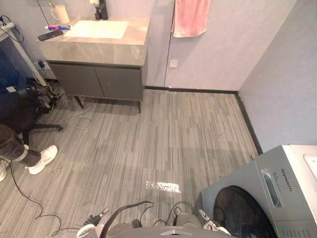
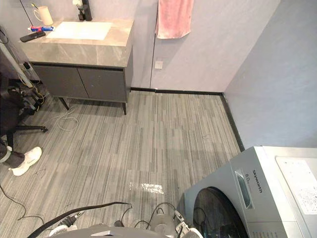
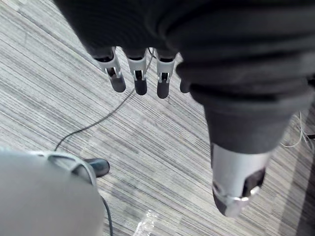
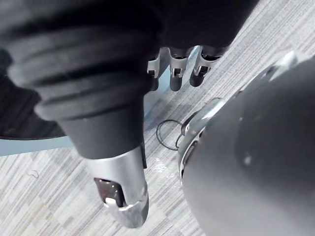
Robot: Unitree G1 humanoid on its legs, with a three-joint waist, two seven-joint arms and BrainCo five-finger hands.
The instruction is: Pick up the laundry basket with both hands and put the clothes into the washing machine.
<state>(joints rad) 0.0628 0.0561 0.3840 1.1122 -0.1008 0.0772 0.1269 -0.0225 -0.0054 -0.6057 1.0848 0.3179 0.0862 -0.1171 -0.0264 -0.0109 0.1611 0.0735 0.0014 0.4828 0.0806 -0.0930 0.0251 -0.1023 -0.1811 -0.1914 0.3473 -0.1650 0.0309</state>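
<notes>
Hanging low at the robot's sides, both hands are pointing down at the floor (image 1: 163, 144): the left robot hand (image 3: 147, 73) is showing its fingers straight and relaxed over bare grey planks with nothing between them, and the right robot hand (image 4: 182, 73) is likewise hanging released and holding nothing, close beside the washing machine.

That washing machine (image 1: 277, 198) is standing at the near right, a grey front-loader with a dark round door (image 1: 237, 213); whether the door is latched or ajar cannot be told from here. No laundry basket and no clothes are visible on the floor ahead, and nothing can be made out through the dark door glass.

Judging by this, the scene is fitting two stages equally: hands lowered ahead of fetching a basket that lies out of sight, or hands lowered with the clothes already inside the drum.

Far left, a counter (image 1: 99, 49) with a sink is sitting against the wall, a pink towel (image 1: 190, 17) hanging beyond it, and a person's white shoe (image 1: 42, 158) is resting at the left edge.
</notes>
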